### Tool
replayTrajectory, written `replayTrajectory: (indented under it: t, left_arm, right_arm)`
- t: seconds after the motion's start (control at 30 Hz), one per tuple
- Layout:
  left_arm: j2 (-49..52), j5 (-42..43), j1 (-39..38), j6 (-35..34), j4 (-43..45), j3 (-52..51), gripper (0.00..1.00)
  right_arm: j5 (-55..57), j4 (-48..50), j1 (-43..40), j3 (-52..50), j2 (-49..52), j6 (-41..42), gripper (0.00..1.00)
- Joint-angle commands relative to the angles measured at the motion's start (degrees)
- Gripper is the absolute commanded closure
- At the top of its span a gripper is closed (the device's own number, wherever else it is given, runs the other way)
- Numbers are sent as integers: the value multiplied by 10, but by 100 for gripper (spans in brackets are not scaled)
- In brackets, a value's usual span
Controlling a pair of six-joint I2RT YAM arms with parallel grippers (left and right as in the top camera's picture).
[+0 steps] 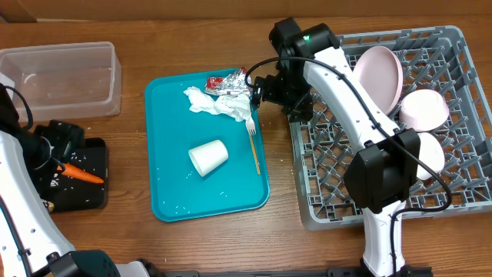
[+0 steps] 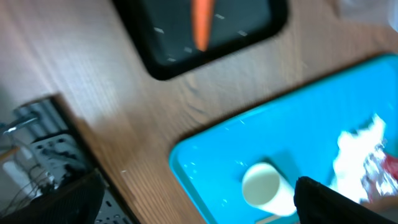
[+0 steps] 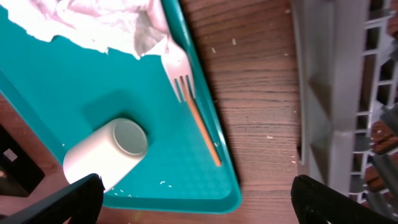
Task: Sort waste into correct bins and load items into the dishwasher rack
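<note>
On the teal tray a white cup lies on its side. A white fork and a wooden stick rest along the tray's right edge. Crumpled napkins and a red-and-silver foil wrapper sit at its far end. An orange carrot lies in the black tray; the clear tub stands beyond it. The grey rack holds a plate and two bowls. My right gripper hangs open by the napkins, above the fork and cup. My left gripper is open over the black tray.
Small beige crumbs are scattered on the teal tray and in the black tray. Bare wooden tabletop separates the teal tray from the rack. My right arm reaches across the rack's left side.
</note>
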Motion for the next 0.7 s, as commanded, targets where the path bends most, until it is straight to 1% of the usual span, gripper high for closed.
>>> replayTrajectory:
  t: [0.0,0.07,0.17,0.2,0.27,0.3,0.37,0.4,0.5,0.57,0.67]
  left_arm:
    - [3,65,-37,102,16,-20,0]
    - [3,49,-67,102,38,-33,0]
    - [3,15,-90,98,50,-37,0]
    - [3,24,-94,86,56,-37,0]
    - [3,86,-99,50,59,-39,0]
    - [3,118,-106,50,64,-44,0]
    - [3,156,-125,77,84,-53,2]
    - [3,161,-140,96,99,-61,2]
    - [4,139,-192,136,148,-94,0]
    - [7,109,-226,133,189,-121,0]
    - [16,105,-249,133,241,-149,0]
  right_arm:
    - [-8,8,4,14,-19,-12,0]
    - [-8,16,4,14,-19,-12,0]
    - [-8,16,4,14,-19,-12,0]
    - [-8,16,4,14,-19,-13,0]
    - [-8,17,3,14,-19,-13,0]
    - [-9,17,2,14,-19,-13,0]
    - [-8,16,-3,14,-19,-13,0]
    - [-9,14,-8,14,-19,-12,0]
    - [-13,11,-24,14,-19,-12,0]
    - [-17,7,-37,14,-19,-13,0]
    - [-48,-9,-56,14,-19,-33,0]
